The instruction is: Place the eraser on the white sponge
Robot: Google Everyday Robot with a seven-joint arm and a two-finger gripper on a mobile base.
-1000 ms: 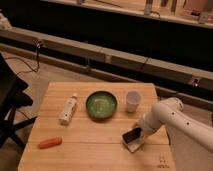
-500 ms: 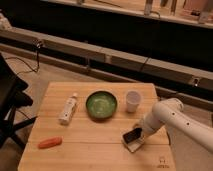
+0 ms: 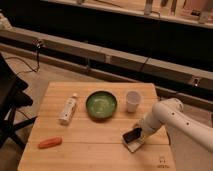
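The white sponge lies on the wooden table near its right front, in front of the white cup. A small black block, the eraser, sits on or just over the sponge's top. My gripper is at the end of the white arm, which reaches in from the right. The gripper is down at the eraser and sponge, and its dark end merges with the block. I cannot tell whether the eraser rests on the sponge or is held just above it.
A green bowl stands at the table's middle and a white cup to its right. A white bottle lies left of the bowl. An orange carrot lies at the front left. A black chair stands off the left edge.
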